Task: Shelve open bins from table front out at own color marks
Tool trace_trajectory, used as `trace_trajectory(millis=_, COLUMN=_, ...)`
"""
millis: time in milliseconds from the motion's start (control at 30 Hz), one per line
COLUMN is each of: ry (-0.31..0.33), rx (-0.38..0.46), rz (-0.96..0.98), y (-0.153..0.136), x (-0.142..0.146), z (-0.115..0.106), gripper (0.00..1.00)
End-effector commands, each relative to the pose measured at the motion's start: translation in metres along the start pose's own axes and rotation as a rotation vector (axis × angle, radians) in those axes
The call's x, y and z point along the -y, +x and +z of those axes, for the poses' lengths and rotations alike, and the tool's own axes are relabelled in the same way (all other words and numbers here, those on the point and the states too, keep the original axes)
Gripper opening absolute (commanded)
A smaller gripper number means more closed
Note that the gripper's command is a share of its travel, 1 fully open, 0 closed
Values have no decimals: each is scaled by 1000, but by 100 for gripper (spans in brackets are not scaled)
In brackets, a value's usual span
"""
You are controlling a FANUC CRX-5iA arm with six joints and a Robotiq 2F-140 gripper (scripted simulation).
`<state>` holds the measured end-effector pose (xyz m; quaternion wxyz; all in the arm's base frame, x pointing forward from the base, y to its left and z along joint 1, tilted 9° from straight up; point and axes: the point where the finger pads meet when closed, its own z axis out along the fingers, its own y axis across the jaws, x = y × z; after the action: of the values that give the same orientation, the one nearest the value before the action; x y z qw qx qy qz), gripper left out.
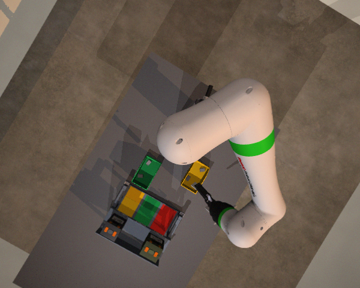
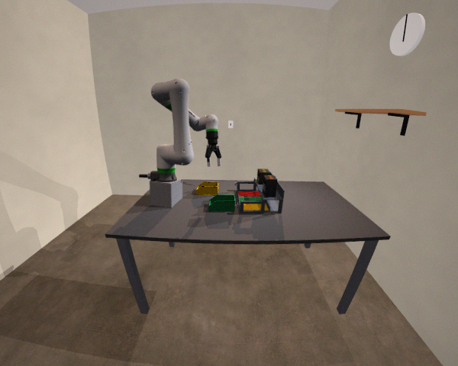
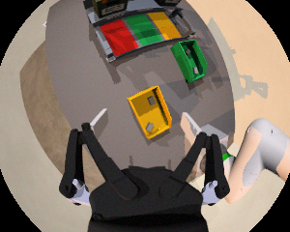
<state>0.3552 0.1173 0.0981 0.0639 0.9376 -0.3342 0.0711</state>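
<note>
A yellow open bin [image 1: 195, 177] [image 2: 207, 187] [image 3: 151, 112] stands on the table, with small grey parts in it. A green open bin [image 1: 146, 172] [image 2: 222, 203] [image 3: 189, 61], also with grey parts, stands just in front of the shelf [image 1: 174, 226] [image 2: 279, 197]. The shelf's row has a yellow mark [image 1: 130, 198] [image 3: 162, 23], a green mark [image 1: 147, 208] [image 3: 140, 27] and a red mark [image 1: 164, 218] [image 3: 117, 35]. My gripper [image 1: 200, 189] [image 2: 213, 161] [image 3: 144, 118] is open and empty. It points down, well above the yellow bin.
Two dark boxes with orange spots [image 1: 110, 230] [image 1: 150, 251] [image 3: 112, 2] sit on the shelf's upper board. The robot's grey pedestal [image 2: 165, 193] stands near the middle of the table's [image 1: 65, 254] [image 2: 320, 213] left end. My arm's elbow overhangs the yellow bin's far end in the overhead view.
</note>
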Motion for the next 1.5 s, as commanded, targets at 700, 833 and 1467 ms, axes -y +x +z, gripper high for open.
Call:
trace_trajectory(millis=700, ry=-86, rx=-60, rz=675, y=189, x=-23, z=45, gripper=100)
trace_trajectory(millis=833, ry=-99, rx=-70, rz=784, y=219, x=-28, z=52, gripper=100)
trace_trajectory(millis=1467, ry=-138, rx=-97, rz=1082, y=302, x=-41, z=72, gripper=100)
